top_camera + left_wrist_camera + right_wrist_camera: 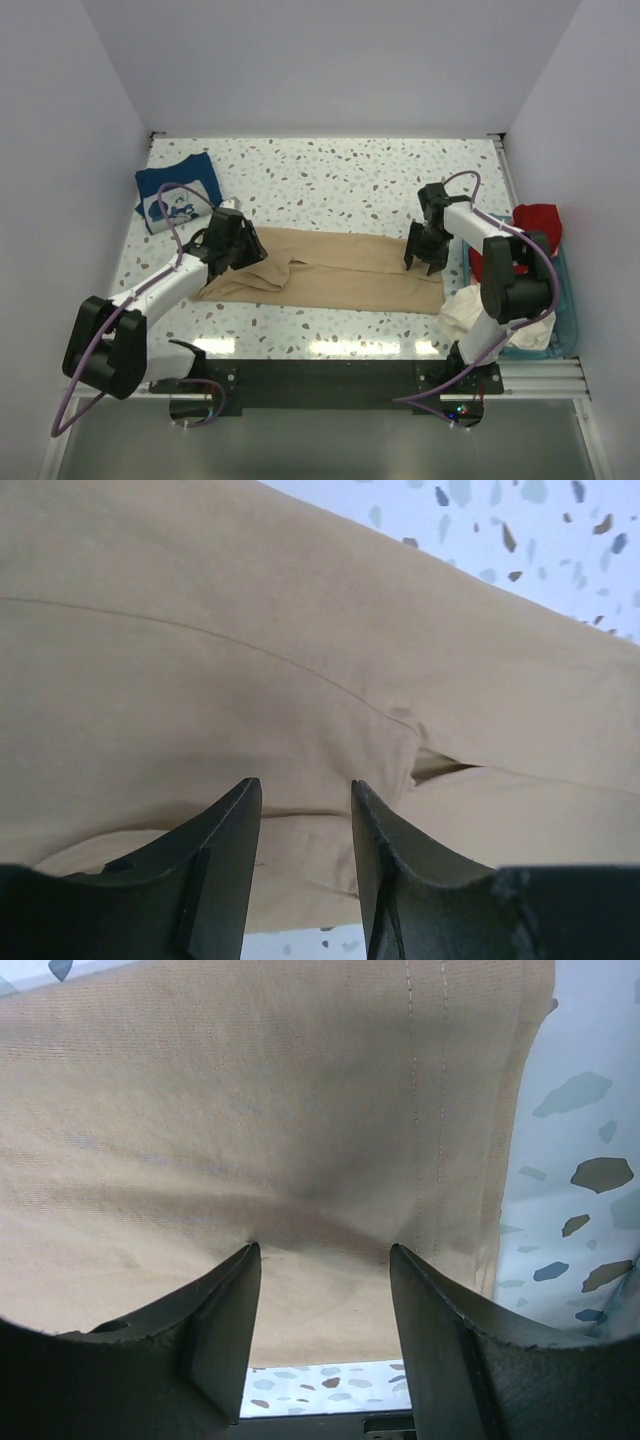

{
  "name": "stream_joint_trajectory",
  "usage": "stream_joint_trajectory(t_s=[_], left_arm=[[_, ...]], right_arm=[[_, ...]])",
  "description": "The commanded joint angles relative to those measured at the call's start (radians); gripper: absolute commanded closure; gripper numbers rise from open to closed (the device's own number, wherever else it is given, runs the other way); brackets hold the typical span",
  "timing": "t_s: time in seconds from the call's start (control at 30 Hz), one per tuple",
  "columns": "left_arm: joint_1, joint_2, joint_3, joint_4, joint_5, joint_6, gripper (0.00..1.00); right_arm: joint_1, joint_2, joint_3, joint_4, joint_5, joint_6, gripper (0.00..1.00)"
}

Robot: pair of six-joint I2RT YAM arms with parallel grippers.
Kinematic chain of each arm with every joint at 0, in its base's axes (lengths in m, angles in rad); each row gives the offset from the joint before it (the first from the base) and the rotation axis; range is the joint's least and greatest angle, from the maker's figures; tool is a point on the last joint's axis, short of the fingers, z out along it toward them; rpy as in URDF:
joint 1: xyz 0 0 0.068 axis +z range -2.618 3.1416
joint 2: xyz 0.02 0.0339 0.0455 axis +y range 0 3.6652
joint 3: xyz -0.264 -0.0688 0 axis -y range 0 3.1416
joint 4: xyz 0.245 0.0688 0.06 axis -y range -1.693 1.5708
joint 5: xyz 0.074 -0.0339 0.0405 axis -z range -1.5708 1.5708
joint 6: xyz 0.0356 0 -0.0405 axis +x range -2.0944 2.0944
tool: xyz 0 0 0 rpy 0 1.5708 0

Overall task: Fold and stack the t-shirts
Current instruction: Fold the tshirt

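**Both grippers are part open over the tan shirt**

The tan shirt (340,270) is lying across the middle of the table (340,175) as a long band running left to right, partly folded along its length. The left gripper (240,250) is over the band's left end and the right gripper (424,262) over its right end.

In the left wrist view, the left gripper (305,790) is holding its jaws apart. Tan shirt (250,660) cloth is showing flat through the gap, and nothing is being pinched. A seam is curving across the cloth, and a fold is opening just right of the fingers (225,860).

In the right wrist view, the right gripper (325,1252) is likewise keeping its jaws apart, with the tips touching the tan shirt (250,1110). It is sitting close to a hem with a double line of stitching (425,1110). The shirt's edge is lying just right of that, with speckled table beyond it.

The navy shirt (175,190) is lying folded at the far left of the table, apart from the tan one. Its white print (178,208) is facing up, but it is too small to read. At the right edge, the teal basket (570,310) is holding the red shirt (535,222) at its far end. The white shirt (468,308) is spilling over the basket's near left side.
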Motion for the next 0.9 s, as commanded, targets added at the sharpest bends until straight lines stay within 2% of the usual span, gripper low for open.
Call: stream_joint_trajectory(t_s=[0.0, 0.43, 0.87], left_arm=[[0.008, 0.032, 0.015, 0.039, -0.062, 0.081, 0.54], [0.009, -0.014, -0.123, 0.046, -0.067, 0.063, 0.53], [-0.003, -0.135, -0.153, -0.033, -0.003, 0.018, 0.53]], right_arm=[[0.001, -0.026, 0.005, -0.001, -0.005, -0.007, 0.42], [0.001, -0.028, -0.007, 0.005, -0.01, -0.007, 0.42], [0.002, -0.02, -0.014, 0.01, -0.012, -0.006, 0.42]])
